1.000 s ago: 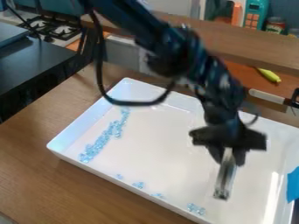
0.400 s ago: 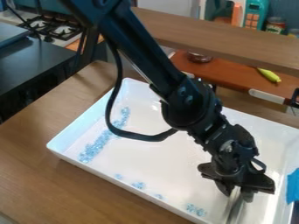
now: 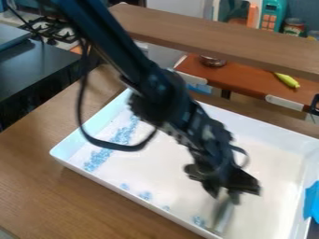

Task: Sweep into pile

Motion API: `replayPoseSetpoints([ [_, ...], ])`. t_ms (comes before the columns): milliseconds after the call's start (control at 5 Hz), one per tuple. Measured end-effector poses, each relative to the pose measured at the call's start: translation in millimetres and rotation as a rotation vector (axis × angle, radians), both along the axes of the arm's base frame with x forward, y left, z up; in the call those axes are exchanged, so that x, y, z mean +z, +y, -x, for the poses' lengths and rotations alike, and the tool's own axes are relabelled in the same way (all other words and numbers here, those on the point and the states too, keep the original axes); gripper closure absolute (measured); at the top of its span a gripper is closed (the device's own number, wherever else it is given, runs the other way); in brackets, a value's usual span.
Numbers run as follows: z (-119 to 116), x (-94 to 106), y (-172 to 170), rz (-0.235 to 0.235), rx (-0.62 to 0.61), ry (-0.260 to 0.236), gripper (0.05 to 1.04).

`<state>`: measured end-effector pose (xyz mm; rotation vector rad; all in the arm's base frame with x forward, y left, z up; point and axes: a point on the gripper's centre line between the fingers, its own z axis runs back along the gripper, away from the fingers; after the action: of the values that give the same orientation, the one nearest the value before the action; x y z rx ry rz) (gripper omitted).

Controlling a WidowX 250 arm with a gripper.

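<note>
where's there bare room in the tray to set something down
Tray: the floor right of the gripper, up to the blue-taped wall, and the middle floor between the long bead strip and the gripper. Crowded: along the left wall, and by the near wall, with small bead clusters and the held tool.

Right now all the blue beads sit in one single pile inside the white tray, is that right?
Not one pile: the camera view shows the blue beads in a long band plus several small clusters, inside the white tray.
</note>
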<state>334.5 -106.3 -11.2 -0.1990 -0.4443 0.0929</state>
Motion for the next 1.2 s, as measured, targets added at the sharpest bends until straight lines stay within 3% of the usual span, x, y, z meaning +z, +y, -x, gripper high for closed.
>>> replayPoseSetpoints([
  [400, 2, 1.1, 62, -0.044, -0.015, -0.012, 0.71],
  [800, 2, -3.7, 111, -0.153, -0.049, -0.098, 0.71],
  [1200, 9, 2.8, 155, -0.209, 0.052, -0.037, 0.711],
])
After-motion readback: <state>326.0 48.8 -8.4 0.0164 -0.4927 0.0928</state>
